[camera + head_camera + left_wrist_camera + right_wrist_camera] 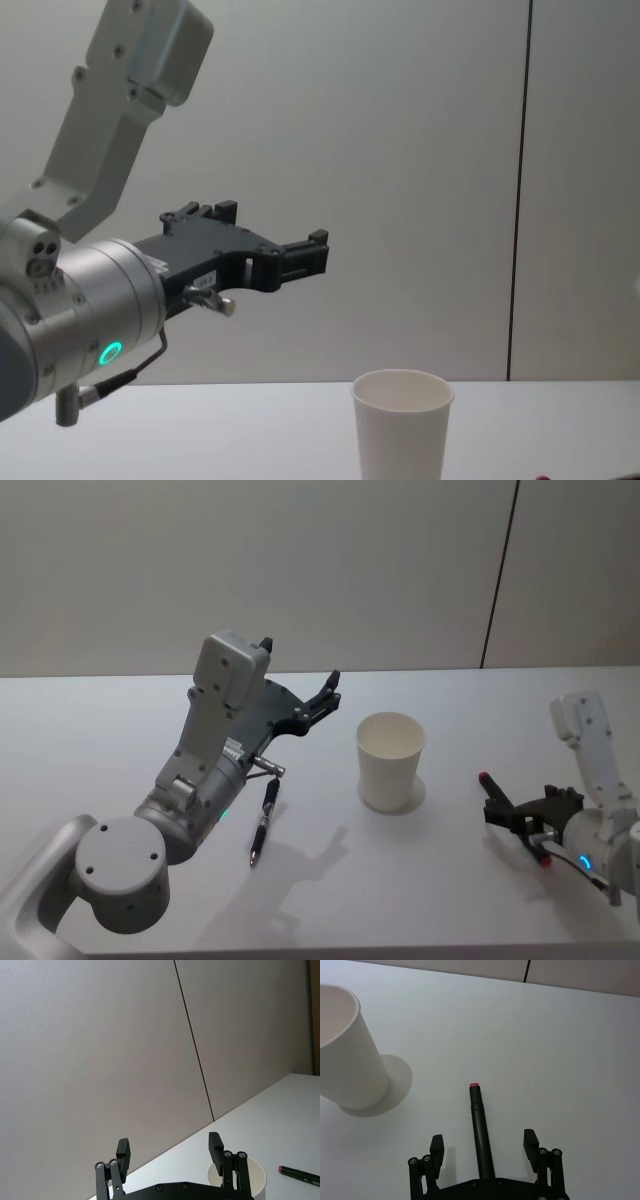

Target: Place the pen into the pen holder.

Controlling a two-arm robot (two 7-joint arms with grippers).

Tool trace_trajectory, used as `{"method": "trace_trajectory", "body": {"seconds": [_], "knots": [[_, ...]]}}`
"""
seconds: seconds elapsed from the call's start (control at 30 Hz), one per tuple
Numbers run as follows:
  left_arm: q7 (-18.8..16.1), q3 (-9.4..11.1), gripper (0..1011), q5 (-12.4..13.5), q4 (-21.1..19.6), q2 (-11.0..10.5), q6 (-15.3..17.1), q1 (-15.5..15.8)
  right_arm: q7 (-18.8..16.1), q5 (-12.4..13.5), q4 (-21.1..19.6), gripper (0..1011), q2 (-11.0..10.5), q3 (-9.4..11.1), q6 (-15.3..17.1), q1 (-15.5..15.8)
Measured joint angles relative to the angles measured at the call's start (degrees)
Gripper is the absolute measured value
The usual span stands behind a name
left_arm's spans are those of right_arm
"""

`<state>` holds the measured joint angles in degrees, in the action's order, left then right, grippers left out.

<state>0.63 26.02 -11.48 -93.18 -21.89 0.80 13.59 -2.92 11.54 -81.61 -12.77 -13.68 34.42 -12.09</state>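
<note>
Right gripper [484, 1141] low over the table [100, 740], on the robot's right side. Jaws wide apart, one on each side of the pen [477, 1105], neither pad touching it, so nothing gripped yet. Pen lies flat, black barrel, red end pointing away from the wrist and roughly toward the cup [390, 765]. Barrel runs down the middle of the gap, so the jaws look lined up to close across it. Cup upright, mouth open, nothing seen inside, near the table's middle, well apart from the pen and to its left. Left gripper [170, 1149] held high above the table, pointing forward toward the back wall, fingers spread, holding nothing. Likely parked up there to keep out of the path to the cup. Second pen [265, 820], black, lies flat beside the left arm, left of the cup, untouched. Judgement: the step in hand is the grasp on the right-hand pen, and the task is barely begun. A pinch this far back on the barrel leaves the red end free to go in first. The pen must be tipped up over the rim. The cup is light and shorter than the pen, so a knock on the rim or a slanted drop could tip it.
</note>
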Motion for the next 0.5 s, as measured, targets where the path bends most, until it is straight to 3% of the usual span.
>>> {"method": "trace_trajectory", "body": {"seconds": [0.5], "knots": [[0.0,0.0,1000,0.0,0.0,0.0,0.0,0.0,-0.7,-1.2,4.9,1002,1.6,-0.5,-0.8,-2.3]]}}
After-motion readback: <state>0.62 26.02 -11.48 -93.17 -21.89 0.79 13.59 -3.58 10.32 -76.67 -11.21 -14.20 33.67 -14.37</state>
